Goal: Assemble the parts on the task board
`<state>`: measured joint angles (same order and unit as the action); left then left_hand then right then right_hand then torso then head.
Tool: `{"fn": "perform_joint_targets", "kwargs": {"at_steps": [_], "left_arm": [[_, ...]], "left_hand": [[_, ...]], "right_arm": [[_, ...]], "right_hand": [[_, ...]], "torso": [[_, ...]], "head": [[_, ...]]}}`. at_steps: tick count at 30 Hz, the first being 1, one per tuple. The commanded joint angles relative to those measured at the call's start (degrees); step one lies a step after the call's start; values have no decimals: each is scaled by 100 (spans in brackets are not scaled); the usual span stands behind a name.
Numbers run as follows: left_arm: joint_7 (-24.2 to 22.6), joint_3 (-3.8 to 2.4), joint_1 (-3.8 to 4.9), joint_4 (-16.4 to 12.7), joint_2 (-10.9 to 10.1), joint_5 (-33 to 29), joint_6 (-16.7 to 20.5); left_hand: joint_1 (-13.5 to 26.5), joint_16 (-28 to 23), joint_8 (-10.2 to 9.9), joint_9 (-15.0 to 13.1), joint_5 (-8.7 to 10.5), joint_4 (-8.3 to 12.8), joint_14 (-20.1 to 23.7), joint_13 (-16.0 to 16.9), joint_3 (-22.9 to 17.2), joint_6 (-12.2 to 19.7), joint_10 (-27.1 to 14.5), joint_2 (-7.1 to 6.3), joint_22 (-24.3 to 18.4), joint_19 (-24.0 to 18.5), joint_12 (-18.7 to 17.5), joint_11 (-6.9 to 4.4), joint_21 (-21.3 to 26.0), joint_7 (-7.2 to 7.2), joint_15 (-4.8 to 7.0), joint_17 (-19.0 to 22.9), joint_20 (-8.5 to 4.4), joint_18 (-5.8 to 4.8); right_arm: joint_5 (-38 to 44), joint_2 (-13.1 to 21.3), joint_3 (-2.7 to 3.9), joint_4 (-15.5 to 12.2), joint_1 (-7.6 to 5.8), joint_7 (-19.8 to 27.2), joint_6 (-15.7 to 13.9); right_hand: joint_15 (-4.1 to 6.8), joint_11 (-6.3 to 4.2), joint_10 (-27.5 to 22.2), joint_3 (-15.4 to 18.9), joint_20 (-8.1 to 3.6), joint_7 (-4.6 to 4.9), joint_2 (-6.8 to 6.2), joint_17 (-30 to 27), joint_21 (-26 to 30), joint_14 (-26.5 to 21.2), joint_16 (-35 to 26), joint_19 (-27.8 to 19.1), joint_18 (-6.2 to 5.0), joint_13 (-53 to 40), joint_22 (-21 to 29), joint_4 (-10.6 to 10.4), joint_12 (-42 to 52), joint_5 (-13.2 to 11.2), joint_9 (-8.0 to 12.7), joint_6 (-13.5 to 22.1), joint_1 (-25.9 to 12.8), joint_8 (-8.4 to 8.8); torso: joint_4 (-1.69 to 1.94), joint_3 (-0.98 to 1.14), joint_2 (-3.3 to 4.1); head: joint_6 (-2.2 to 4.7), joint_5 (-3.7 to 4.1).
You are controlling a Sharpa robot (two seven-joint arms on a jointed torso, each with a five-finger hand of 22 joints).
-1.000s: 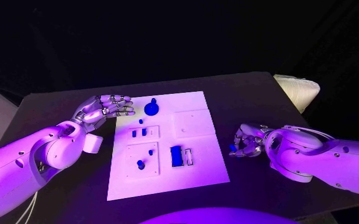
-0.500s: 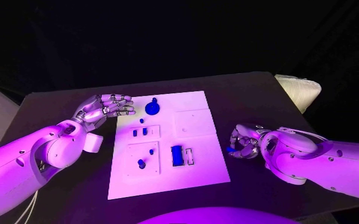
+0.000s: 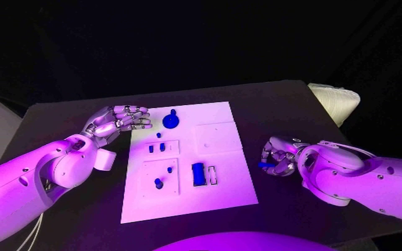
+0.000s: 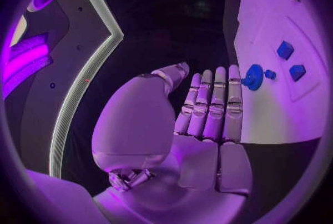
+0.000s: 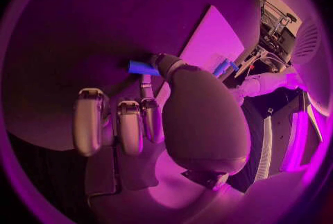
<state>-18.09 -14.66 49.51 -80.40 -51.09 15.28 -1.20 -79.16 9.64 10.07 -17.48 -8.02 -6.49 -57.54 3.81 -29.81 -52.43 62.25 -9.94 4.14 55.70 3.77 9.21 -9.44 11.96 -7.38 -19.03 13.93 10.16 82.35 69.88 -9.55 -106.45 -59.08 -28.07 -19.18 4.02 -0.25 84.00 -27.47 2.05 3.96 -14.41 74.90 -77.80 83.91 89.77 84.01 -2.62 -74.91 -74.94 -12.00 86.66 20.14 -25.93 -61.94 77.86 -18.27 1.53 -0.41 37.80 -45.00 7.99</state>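
Note:
The white task board lies in the middle of the black table. On it sit a round blue part with a knob, a blue rectangular block and several small blue pieces. My left hand hovers at the board's far left edge, fingers straight and side by side, holding nothing. In the left wrist view its fingertips lie close beside the round blue part. My right hand is over the table just right of the board and pinches a small blue piece between thumb and finger.
A pale ribbed object sits off the table's far right corner. Bare black table surrounds the board on both sides. The board's raised white panels carry slots and holes.
My right hand has shifted slightly to the right, away from the board's edge, still pinching the small blue piece. The left hand has barely moved.

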Motion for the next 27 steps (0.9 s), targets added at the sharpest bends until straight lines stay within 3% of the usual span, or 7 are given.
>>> {"fn": "perform_joint_targets", "kwargs": {"at_steps": [1,6,12,15,19,22,27], "left_arm": [[-48,-2,-3,-7,13,10,-73],[-48,-2,-4,10,45,10,-78],[-45,-2,-4,15,49,10,-80],[-45,-2,-4,14,54,10,-83],[-43,-2,-4,7,68,10,-93],[-45,-2,-4,0,73,10,-100],[-56,-2,-4,-16,71,10,-112]], "left_hand": [[27,-24,-3,6,-22,6,-37,7,-29,-38,26,43,-8,41,20,14,23,17,-1,-8,-8,30],[27,-24,-3,6,-22,6,-37,7,-29,-38,26,43,-8,41,20,14,23,17,-1,-8,-8,30],[27,-24,-3,6,-22,6,-37,7,-29,-38,26,43,-8,41,20,14,23,17,-1,-8,-8,30],[18,-30,-3,7,-23,13,-40,7,-34,-40,27,44,-9,45,20,14,28,18,0,-12,-9,30],[18,-30,-3,7,-23,13,-40,7,-34,-40,27,44,-9,45,20,14,28,18,0,-12,-9,30],[18,-30,-3,7,-23,13,-40,7,-34,-40,27,44,-9,45,20,14,28,18,0,-12,-9,30],[18,-30,-3,7,-23,13,-40,7,-34,-40,27,44,-9,45,20,14,28,18,0,-12,-9,30]], "right_arm": [[-695,99,4,-58,-158,89,-146],[-1210,202,7,-172,-420,274,-288],[-1776,102,7,-353,-512,388,-386],[-1934,-40,6,-374,-525,411,-393],[-2086,-297,3,-347,-514,425,-382],[-2129,-477,1,-297,-482,422,-389],[-2167,-848,-4,-188,-342,355,-454]], "right_hand": [[49,-62,475,-61,-60,-49,38,1510,-64,609,23,432,69,-1363,-1180,8,50,-25,-84,-35,-81,-64],[56,-70,484,-96,-65,-58,60,1510,-100,609,23,437,75,-1373,-1193,27,69,-32,-96,-42,-111,-79],[59,-71,486,-124,-70,-59,71,1510,-91,609,23,436,73,-1374,-1194,38,71,-53,-110,-27,-194,-90],[59,-70,481,-128,-71,-57,58,1510,-74,609,23,434,70,-1369,-1192,45,59,-90,-118,-15,-259,-96],[57,-67,476,-133,-71,-54,61,1510,-42,609,23,429,65,-1362,-1185,41,46,-101,-123,-5,-308,-97],[56,-65,475,-142,-71,-52,76,1510,-39,609,23,428,65,-1361,-1185,33,44,-100,-125,3,-346,-98],[52,-62,478,-131,-68,-48,76,1510,-32,609,23,426,64,-1365,-1188,6,50,-131,-139,14,-497,-111]], "torso": [[6,-7,0],[5,-10,-10],[-2,0,-1],[-3,-4,4],[6,-6,5],[14,-8,15],[13,-10,5]], "head": [[-1,26],[11,15],[-7,-91],[-14,-106],[-34,-208],[-5,-259],[-47,-315]]}}
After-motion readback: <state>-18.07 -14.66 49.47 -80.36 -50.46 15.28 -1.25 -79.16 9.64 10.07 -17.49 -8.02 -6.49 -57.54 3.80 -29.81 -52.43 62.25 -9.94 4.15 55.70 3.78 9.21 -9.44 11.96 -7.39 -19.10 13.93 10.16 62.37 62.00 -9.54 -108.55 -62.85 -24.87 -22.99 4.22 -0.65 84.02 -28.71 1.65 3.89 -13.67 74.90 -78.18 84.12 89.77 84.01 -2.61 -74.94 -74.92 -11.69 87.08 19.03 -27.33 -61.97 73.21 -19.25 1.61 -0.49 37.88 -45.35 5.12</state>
